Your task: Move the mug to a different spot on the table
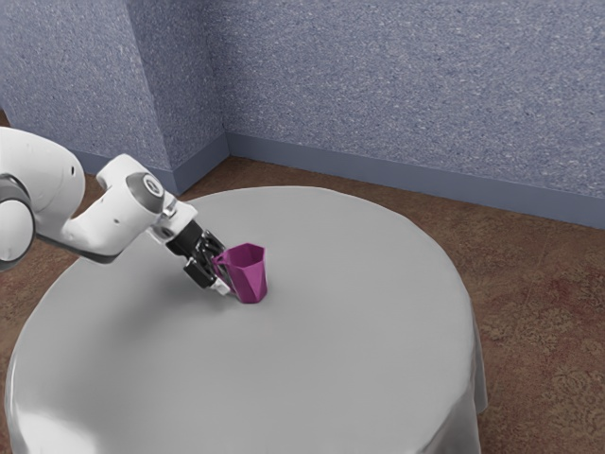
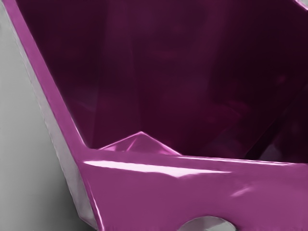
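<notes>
A purple angular mug (image 1: 248,273) stands upright on the round table with a grey cloth (image 1: 359,322), a little toward the exterior view's left of its middle. My black gripper (image 1: 216,269) comes in low from the left and is shut on the mug's handle side, with one finger above the handle and one below. In the wrist view the mug (image 2: 159,96) is right under my hand. Its dark inside, its glossy rim and the top of the handle's hole at the lower edge are visible.
The grey cloth hangs over the table's edge (image 1: 471,322) all round. A brown carpet floor (image 1: 539,284) surrounds the table, and blue walls stand behind. Bare tabletop lies to the exterior view's right of the mug and in front of it.
</notes>
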Robot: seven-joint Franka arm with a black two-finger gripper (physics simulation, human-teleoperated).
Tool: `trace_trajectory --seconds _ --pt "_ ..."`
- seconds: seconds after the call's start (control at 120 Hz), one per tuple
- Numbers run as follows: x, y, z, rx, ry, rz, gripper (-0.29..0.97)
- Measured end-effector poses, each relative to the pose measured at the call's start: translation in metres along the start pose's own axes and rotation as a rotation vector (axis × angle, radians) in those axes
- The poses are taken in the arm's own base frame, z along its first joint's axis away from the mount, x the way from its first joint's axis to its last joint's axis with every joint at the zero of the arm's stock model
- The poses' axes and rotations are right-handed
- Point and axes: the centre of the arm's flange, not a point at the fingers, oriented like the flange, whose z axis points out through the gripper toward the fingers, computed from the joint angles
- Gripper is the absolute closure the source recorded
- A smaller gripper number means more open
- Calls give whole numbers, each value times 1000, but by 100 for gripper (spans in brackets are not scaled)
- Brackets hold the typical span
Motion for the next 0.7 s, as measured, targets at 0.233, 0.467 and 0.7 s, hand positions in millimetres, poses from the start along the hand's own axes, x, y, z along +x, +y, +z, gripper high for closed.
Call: trace_trajectory --seconds 0.233,0.467,0.7 --pt "6 30 -42 18 -18 9 5" --pt "77 92 -138 95 -171 243 2" --pt "188 133 -161 76 -468 467 1"
